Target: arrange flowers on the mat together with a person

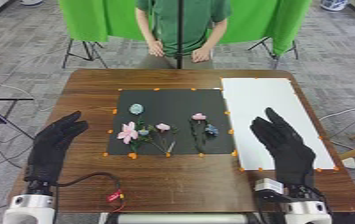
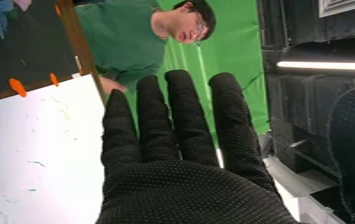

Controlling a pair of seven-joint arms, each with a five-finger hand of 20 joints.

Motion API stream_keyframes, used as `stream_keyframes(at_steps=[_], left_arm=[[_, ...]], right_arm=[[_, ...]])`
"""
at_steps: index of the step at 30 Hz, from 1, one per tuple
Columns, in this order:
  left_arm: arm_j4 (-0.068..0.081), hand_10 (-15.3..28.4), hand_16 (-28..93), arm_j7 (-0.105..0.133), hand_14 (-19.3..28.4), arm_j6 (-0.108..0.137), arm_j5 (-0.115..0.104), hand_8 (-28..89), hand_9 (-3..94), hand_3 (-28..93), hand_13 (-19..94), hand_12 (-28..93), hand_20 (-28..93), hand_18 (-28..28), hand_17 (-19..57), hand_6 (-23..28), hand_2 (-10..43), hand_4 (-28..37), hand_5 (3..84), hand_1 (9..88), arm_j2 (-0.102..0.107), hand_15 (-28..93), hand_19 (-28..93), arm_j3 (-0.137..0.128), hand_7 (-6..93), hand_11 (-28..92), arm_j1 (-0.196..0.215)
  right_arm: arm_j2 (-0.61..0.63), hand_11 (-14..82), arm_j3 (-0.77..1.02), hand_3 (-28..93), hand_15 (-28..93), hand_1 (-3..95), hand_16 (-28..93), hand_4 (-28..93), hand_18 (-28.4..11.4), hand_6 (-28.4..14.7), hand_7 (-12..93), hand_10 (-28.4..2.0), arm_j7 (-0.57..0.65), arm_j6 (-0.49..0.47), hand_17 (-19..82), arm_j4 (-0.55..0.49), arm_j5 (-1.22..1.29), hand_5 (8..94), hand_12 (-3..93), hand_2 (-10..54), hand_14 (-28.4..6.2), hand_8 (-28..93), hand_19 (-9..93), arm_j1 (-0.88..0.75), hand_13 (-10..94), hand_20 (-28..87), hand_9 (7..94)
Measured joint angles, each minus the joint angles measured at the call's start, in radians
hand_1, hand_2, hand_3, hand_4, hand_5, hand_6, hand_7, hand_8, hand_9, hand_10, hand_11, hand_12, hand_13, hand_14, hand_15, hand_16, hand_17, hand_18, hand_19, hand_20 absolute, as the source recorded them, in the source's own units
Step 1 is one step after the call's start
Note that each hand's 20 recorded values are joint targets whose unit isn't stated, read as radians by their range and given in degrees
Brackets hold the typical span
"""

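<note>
While the left hand (image 1: 53, 150) at the left of the frame and the right hand (image 1: 286, 150) at the right are both open, pink flowers (image 1: 128, 133) and blue flowers (image 1: 212, 130) lie on the black mat (image 1: 178, 102) near the centre, beside a white sheet (image 1: 258, 100).

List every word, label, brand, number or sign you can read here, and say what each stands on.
None: I can read no text on the dark mat, the white sheet or the wooden table.
Red piece on the cable: too small to tell whether it bears print.
</note>
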Motion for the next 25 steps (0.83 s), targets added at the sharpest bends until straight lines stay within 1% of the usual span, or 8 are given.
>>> stream_keyframes(at_steps=[8, 13, 25], left_arm=[[0.000, 13.3, 6, 0.002, 17.8, -0.003, -0.001, -5, 46.9, 64, 35, 17, 17, 14.3, 1.7, 3.4, 1.6, -24.1, 47.3, 21.4, -0.002, 13, 8, -0.001, 13.2, 19, 0.000], [0.000, 13.2, 6, 0.003, 17.8, -0.003, -0.002, -5, 46.8, 64, 35, 17, 17, 14.3, 1.7, 3.3, 1.6, -23.8, 47.2, 21.3, 0.000, 12, 8, -0.001, 13.3, 19, 0.000], [0.001, 13.3, 6, 0.005, 17.7, -0.003, -0.006, -5, 46.9, 64, 35, 16, 17, 14.3, 1.8, 3.3, 1.6, -23.8, 47.2, 21.5, 0.019, 13, 8, 0.000, 13.3, 19, -0.003]], right_arm=[[0.000, 4.7, 0.000, 81, 10, 5.5, 10, -19, -11.1, -0.4, 9, -14.7, -0.002, 0.000, 20, 0.002, 0.000, 40.7, 9.7, 2.6, -12.4, -9, 1, 0.001, 32, 27, 43.2], [0.000, 4.7, 0.000, 81, 10, 5.4, 10, -19, -11.1, -0.4, 8, -14.6, -0.002, 0.000, 20, 0.002, -0.001, 40.9, 9.7, 2.7, -12.4, -9, 1, 0.001, 32, 27, 43.4], [0.000, 4.7, -0.001, 81, 10, 5.3, 10, -18, -11.0, -0.3, 8, -14.7, -0.003, -0.004, 20, 0.005, -0.002, 41.2, 9.7, 2.7, -12.6, -9, 1, 0.005, 32, 27, 43.4]])
